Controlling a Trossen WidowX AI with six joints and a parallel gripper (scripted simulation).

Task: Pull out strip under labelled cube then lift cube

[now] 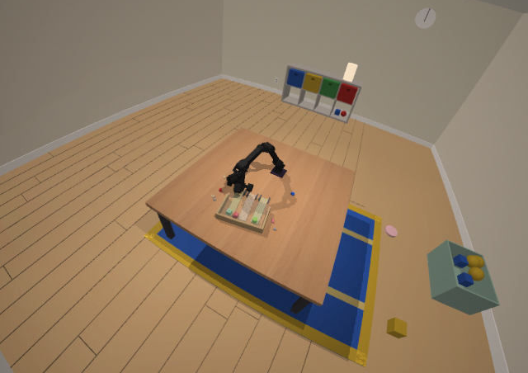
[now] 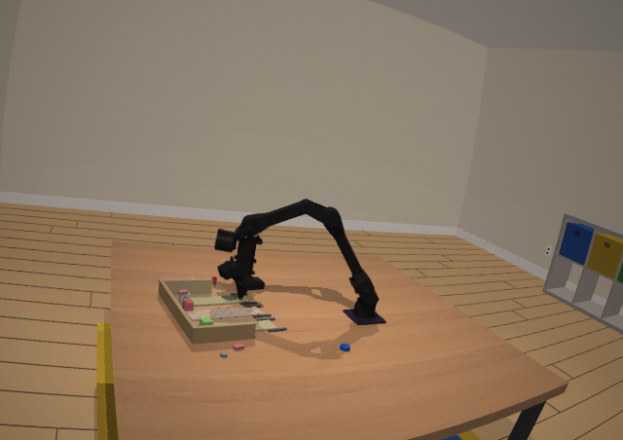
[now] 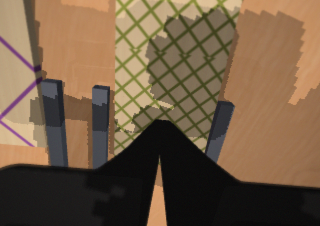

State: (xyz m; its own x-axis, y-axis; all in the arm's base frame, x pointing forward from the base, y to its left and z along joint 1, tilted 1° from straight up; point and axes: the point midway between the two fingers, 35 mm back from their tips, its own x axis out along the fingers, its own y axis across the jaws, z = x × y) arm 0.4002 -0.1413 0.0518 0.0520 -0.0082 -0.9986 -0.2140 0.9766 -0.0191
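Observation:
A shallow wooden tray (image 1: 237, 224) (image 2: 221, 331) holds several patterned strips side by side, with dark bars at their near ends. Small cubes sit on them: a pink one (image 2: 187, 304) (image 1: 235, 214), a teal one (image 2: 183, 298) and a green one (image 2: 204, 320) (image 1: 254, 219). No label can be read at this size. My gripper (image 3: 161, 126) (image 2: 241, 291) (image 1: 246, 189) is shut, its tips down at the near end of the green-lattice strip (image 3: 175, 41) (image 2: 213, 300), between two dark bars (image 3: 100, 126) (image 3: 219, 131). I cannot tell whether the strip is pinched. No cube shows in the wrist view.
A purple-lined strip (image 3: 12, 61) lies left of the lattice strip, with its own dark bar (image 3: 54, 121). On the table (image 2: 402, 375) lie a blue puck (image 2: 345, 347) (image 1: 292, 193), a red piece (image 2: 213, 279), a pink piece (image 2: 238, 346) and a grey piece (image 2: 223, 354).

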